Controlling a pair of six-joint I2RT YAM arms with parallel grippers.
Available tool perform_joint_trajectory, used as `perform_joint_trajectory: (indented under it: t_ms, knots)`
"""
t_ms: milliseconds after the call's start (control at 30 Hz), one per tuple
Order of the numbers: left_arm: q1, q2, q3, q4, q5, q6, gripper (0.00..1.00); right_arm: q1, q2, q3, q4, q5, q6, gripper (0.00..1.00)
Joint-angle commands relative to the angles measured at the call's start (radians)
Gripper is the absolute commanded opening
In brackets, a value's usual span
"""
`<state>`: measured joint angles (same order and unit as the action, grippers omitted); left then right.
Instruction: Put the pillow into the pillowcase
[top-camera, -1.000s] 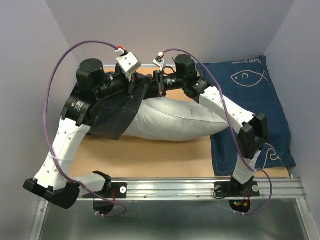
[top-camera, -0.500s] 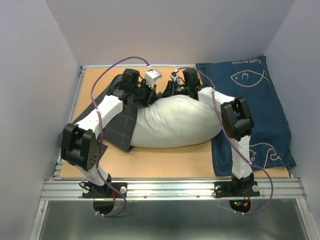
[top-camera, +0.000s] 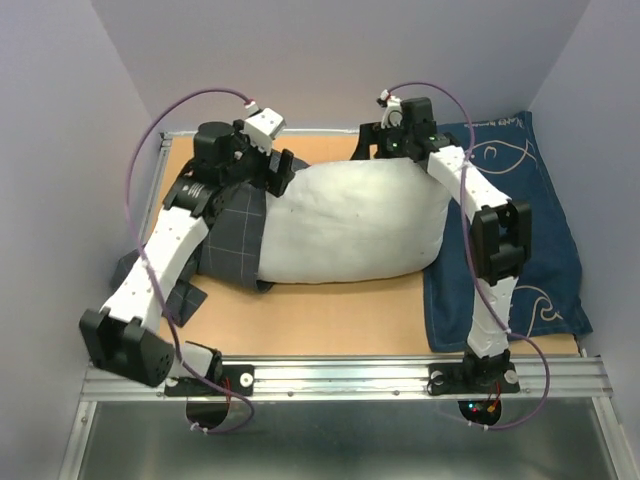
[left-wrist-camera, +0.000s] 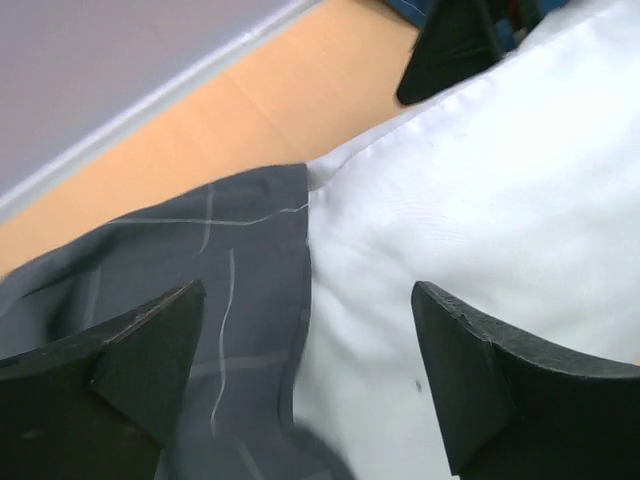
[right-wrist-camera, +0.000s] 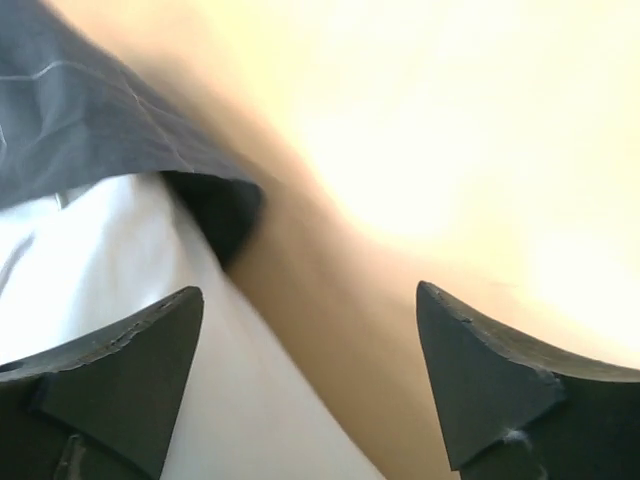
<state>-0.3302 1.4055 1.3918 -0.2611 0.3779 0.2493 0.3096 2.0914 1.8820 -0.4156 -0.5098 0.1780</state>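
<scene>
I saw the tan table (top-camera: 330, 320) filling the middle of the top view. The white pillow (top-camera: 350, 225) lay across its centre, its right end meeting the navy fish cloth (top-camera: 545, 215) at the right, and the grey grid pillowcase (top-camera: 235, 235) wrapped only its left end, left of centre. The left gripper (left-wrist-camera: 308, 300), above the case's hem, and the right gripper (right-wrist-camera: 308, 295), at the pillow's upper edge, both stood wide apart, gripping nothing.

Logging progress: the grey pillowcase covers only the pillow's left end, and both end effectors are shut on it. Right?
Not shut: the wrist views show the left end effector and right end effector open, gripping nothing. The pillowcase does cover only the left end of the pillow.
</scene>
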Motion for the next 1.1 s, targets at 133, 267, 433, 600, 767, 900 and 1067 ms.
perform_joint_trajectory:
  t_ms: [133, 267, 433, 600, 767, 900, 1067]
  knots:
    - [-0.038, -0.148, -0.137, -0.084, -0.226, -0.004, 0.99, -0.098, -0.041, 0.17, -0.041, 0.379, -0.319, 0.95]
    - [-0.076, -0.096, -0.162, -0.075, -0.35, -0.018, 0.99, -0.237, -0.027, 0.258, -0.106, 0.297, -0.252, 0.98]
    - [-0.086, -0.022, -0.117, -0.079, -0.467, -0.012, 0.94, -0.328, -0.172, 0.022, -0.251, -0.006, -0.199, 0.99]
    - [-0.087, 0.042, -0.088, -0.069, -0.54, -0.015, 0.86, -0.328, -0.281, -0.266, -0.255, -0.189, -0.183, 0.99]
    - [-0.087, 0.119, -0.011, -0.053, -0.632, 0.004, 0.81, -0.328, -0.235, -0.333, -0.247, -0.26, -0.14, 0.99]
    - [-0.084, 0.185, 0.056, -0.024, -0.706, 0.036, 0.8, -0.328, -0.173, -0.311, -0.223, -0.256, -0.082, 0.96]
    - [-0.066, 0.251, 0.111, -0.015, -0.737, 0.059, 0.79, -0.328, -0.192, -0.313, -0.221, -0.203, -0.092, 0.95]
